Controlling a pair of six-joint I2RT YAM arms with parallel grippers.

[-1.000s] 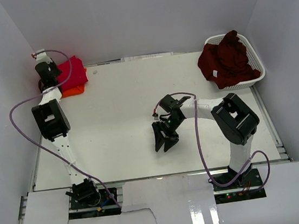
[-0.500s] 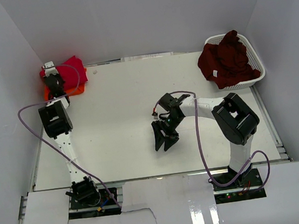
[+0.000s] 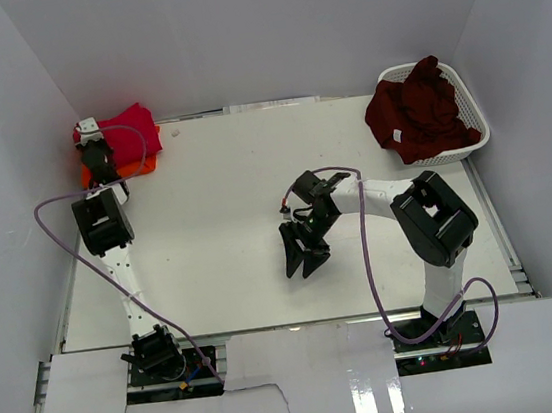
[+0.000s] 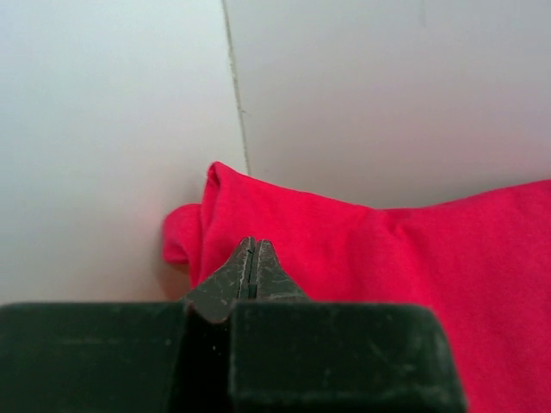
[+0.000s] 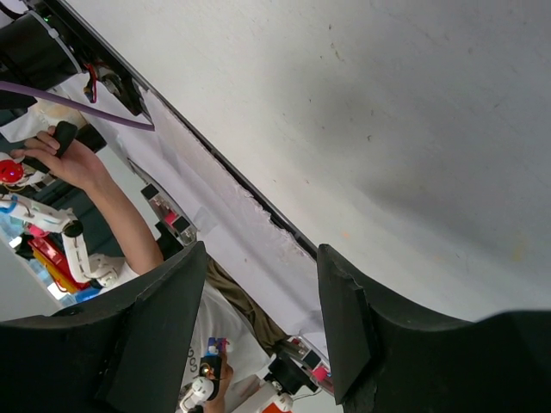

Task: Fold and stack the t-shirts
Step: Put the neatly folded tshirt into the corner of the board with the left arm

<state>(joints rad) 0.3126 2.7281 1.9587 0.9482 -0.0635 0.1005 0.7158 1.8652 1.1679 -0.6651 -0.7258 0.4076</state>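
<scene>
A crimson red t-shirt [image 3: 131, 126], vivid orange t-shirt [image 3: 142, 165], dark maroon t-shirt [image 3: 423, 108] with white tag [image 3: 398, 135], and white lattice basket [image 3: 468, 92]

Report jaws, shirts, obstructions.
Left gripper jaws shut, at red t-shirt stacked on orange t-shirt. Right gripper jaws open, empty, mid-table. Maroon t-shirt heaped in basket. Nothing obstructing.

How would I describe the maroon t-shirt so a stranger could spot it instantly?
Start at the far right corner of the white table, where a white lattice basket sits. The dark maroon t-shirt is heaped in it, spilling over the rim. Unlike the red t-shirt and orange t-shirt stacked folded in the far left corner, it is crumpled, darker, and shows a small white tag.
</scene>
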